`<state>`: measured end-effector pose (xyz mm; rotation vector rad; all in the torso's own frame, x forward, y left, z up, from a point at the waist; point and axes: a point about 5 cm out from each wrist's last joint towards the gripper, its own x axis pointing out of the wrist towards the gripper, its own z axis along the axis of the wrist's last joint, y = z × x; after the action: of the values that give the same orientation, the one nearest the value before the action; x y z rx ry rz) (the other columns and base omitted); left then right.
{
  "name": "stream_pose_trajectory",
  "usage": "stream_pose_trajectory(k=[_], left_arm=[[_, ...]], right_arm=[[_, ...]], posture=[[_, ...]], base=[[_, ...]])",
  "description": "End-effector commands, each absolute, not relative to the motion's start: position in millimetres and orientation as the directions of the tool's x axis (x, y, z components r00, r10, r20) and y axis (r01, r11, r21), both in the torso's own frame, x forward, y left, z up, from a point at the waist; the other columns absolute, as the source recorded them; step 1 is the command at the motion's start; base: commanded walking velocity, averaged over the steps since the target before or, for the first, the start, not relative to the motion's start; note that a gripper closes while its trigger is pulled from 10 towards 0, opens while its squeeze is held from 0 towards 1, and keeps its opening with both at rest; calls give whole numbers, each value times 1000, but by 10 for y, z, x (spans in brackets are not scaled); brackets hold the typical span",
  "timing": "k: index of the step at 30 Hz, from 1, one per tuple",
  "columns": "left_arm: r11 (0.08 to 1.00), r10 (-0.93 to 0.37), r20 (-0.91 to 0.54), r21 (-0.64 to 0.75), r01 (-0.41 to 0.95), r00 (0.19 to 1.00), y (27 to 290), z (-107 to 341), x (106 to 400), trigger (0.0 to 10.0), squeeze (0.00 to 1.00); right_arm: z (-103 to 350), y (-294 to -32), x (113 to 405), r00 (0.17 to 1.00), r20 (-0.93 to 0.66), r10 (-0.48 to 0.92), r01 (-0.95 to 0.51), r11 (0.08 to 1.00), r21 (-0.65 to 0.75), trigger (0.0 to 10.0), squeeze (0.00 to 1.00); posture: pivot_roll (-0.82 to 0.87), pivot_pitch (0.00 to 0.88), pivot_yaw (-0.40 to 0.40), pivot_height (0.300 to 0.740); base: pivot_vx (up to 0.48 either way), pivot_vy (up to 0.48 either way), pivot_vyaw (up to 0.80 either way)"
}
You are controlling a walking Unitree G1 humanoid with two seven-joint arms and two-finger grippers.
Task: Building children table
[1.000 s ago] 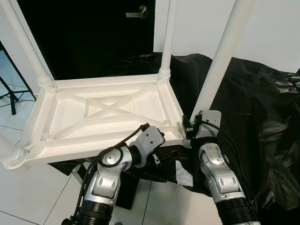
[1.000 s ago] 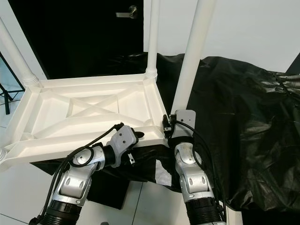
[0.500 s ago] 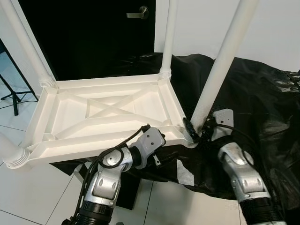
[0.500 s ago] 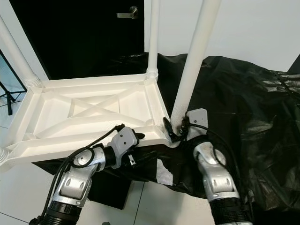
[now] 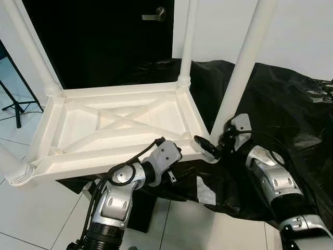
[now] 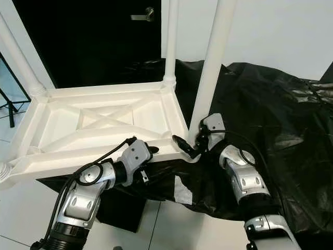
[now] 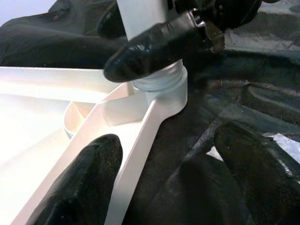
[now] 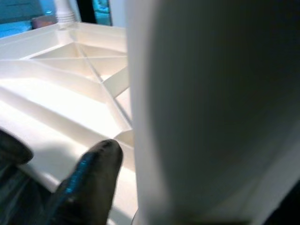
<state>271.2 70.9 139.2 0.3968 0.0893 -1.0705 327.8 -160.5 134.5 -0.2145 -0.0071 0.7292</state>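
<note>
Right claw (image 5: 210,147) open round near-right leg (image 5: 240,73) at its base socket. Left claw (image 7: 168,183) spread wide, straddling front rim of upside-down white table (image 5: 119,127), sitting on black sheet (image 5: 291,114).

Upturned table (image 5: 119,122) on sheet (image 5: 291,114)

Right claw (image 5: 210,147) now round near leg (image 5: 240,70)

A black door (image 5: 104,41) with a metal lever handle (image 5: 156,14) stands in a white wall (image 5: 307,31). White floor tiles (image 5: 31,213) lie below. Crumpled black plastic sheeting (image 5: 291,114) spreads to the right. A black tripod leg (image 5: 14,101) stands at left.
</note>
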Motion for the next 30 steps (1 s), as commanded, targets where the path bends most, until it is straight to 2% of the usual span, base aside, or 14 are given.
stream_pose_trajectory(k=[1, 10, 11, 12, 13, 14, 18, 20, 22, 25, 30], left_arm=[[544, -760, -200, 324, 774, 618, 729, 1460, 2778, 10000, 0], [559, -751, -194, 321, 765, 631, 729, 1458, 2765, 10000, 0], [559, -751, -194, 320, 765, 631, 728, 1455, 2763, 10000, 0], [560, -751, -195, 320, 764, 631, 727, 1452, 2761, 10000, 0], [560, -751, -195, 320, 764, 631, 727, 1452, 2761, 10000, 0], [561, -749, -196, 320, 764, 632, 726, 1446, 2763, 10000, 0], [563, -747, -199, 319, 762, 635, 722, 1436, 2767, 10000, 0], [564, -746, -200, 318, 762, 635, 721, 1433, 2767, 10000, 0], [564, -746, -200, 318, 762, 636, 721, 1432, 2767, 10000, 0], [563, -744, -204, 320, 762, 636, 740, 1424, 2763, 10000, 0], [557, -747, -211, 321, 766, 631, 765, 1410, 2754, 10000, 0]], right_arm=[[1315, -1571, 3289, 711, -105, 696, -701, 686, -196, 0, 0], [1263, -1634, 3236, 700, -107, 706, -713, 684, -156, 0, 0], [1266, -1642, 3228, 714, -97, 693, -699, 699, -153, 353, 0], [1274, -1646, 3220, 729, -89, 678, -683, 713, -162, 6078, 0], [1274, -1646, 3220, 729, -89, 678, -683, 713, -162, 6078, 0], [1286, -1635, 3203, 755, -74, 651, -653, 737, -175, 10000, 0], [1282, -1603, 3152, 823, -55, 565, -564, 803, -192, 10000, 0], [1256, -1559, 3088, 868, -34, 496, -494, 856, -153, 10000, 0], [1248, -1544, 3067, 879, -30, 476, -475, 869, -137, 10000, 0], [1197, -1481, 2951, 932, -16, 363, -362, 925, -113, 10000, 0], [1128, -1457, 2861, 971, -33, 236, -238, 968, -82, 10000, 0]], posture=[[10, 0, -50, 740], [10, 0, -60, 740], [10, 0, -61, 740], [11, 0, -62, 740], [11, 0, -62, 740], [9, 0, -64, 740], [5, 0, -65, 740], [3, 0, -65, 740], [3, 0, -65, 740], [-2, 0, -62, 740], [-4, 0, -63, 740]], base=[[0, 0, 0], [0, 0, 0], [0, 0, 0], [0, 0, 0], [0, 0, 0], [0, 0, 0], [0, 0, 0], [0, 0, 0], [0, 0, 0], [0, 0, 0], [0, 0, 0]])
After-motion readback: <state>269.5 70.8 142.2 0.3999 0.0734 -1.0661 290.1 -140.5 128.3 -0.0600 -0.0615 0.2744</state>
